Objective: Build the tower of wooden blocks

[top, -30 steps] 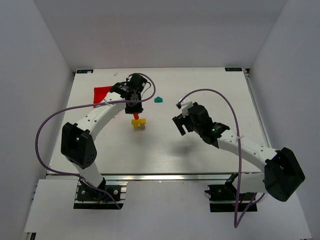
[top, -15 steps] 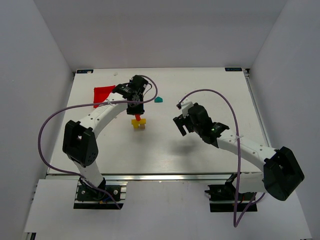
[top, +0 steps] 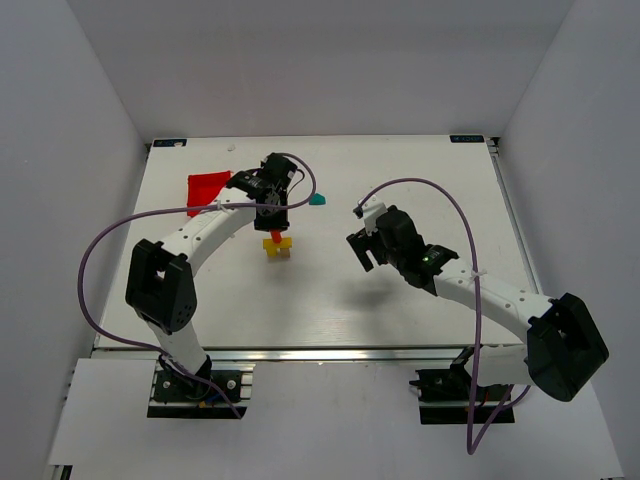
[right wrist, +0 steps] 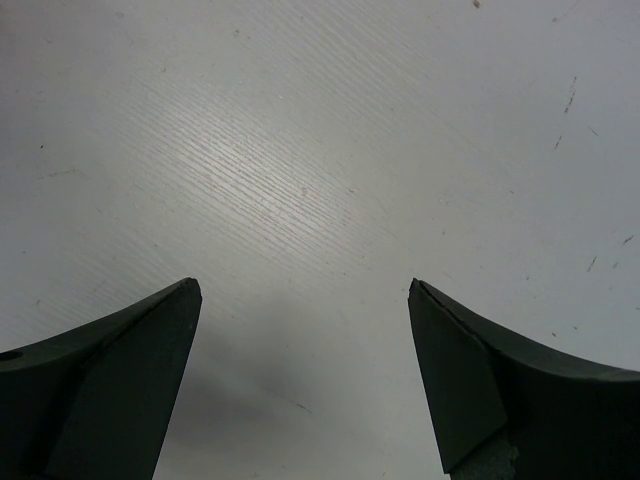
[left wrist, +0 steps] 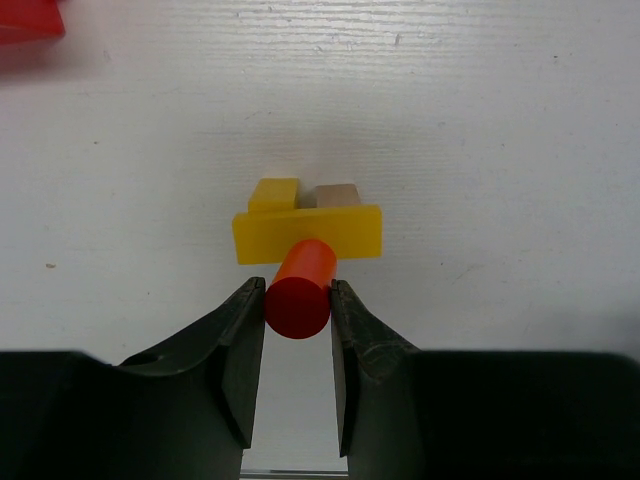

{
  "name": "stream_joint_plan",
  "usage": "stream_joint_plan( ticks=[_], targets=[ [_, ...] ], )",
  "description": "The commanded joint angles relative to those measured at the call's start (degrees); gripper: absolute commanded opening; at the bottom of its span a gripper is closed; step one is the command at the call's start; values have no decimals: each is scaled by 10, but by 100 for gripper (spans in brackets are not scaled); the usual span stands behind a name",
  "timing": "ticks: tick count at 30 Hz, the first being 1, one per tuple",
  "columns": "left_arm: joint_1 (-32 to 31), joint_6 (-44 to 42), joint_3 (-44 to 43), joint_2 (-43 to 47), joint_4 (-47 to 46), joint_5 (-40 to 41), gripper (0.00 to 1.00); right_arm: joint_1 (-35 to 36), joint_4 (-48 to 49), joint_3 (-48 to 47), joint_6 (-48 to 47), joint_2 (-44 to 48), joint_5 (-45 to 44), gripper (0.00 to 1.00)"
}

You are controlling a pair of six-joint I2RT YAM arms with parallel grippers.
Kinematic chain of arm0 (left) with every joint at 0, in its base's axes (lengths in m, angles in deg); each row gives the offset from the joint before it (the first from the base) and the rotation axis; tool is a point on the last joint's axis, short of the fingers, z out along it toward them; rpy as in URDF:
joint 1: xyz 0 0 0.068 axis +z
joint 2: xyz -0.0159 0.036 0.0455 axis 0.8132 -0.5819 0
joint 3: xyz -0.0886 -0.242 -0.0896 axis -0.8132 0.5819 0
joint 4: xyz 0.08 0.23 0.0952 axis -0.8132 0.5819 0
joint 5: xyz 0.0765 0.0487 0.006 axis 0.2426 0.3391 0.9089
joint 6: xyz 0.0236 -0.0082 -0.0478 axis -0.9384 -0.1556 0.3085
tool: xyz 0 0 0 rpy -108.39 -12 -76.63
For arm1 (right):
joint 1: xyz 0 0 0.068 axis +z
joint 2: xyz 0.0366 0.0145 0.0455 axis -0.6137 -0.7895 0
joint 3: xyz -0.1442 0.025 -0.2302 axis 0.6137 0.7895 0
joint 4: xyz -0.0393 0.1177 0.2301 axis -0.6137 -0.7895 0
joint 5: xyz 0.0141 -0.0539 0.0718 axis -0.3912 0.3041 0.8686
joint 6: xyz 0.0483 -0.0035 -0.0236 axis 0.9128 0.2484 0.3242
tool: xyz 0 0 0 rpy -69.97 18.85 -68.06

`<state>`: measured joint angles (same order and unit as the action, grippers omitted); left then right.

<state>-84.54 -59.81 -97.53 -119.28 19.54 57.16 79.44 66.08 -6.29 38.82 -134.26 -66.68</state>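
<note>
The wood block tower [top: 278,247] stands left of the table's middle. In the left wrist view it is a flat yellow block [left wrist: 308,234] lying across a small yellow block [left wrist: 274,192] and a plain wood block [left wrist: 337,194]. My left gripper [left wrist: 297,300] is shut on a red cylinder [left wrist: 299,288], which stands upright over the yellow block's near edge; I cannot tell whether it touches. In the top view the left gripper [top: 272,224] hangs just behind the tower. A teal block [top: 318,200] lies further back. My right gripper [top: 362,251] is open and empty.
A red plastic bin [top: 208,187] sits at the back left, and its corner shows in the left wrist view [left wrist: 30,20]. The right wrist view shows only bare white table [right wrist: 320,150] between the open fingers.
My left wrist has come down slightly, with the red cylinder still over the tower. The right arm has barely moved.
</note>
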Motion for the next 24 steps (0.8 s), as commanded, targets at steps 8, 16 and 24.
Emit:
stream_joint_plan(
  ticks=[8,16,24],
  targets=[
    [-1,-5,7,10,-13,8,22,-3,6,8,3,14,-9,89],
    [-4,-2,-2,2,1,24,23,-4,4,9,3,18,-14,89],
    [-4,-3,9,-1,-10,22,24,-3,5,8,3,13,-14,89]
  ],
)
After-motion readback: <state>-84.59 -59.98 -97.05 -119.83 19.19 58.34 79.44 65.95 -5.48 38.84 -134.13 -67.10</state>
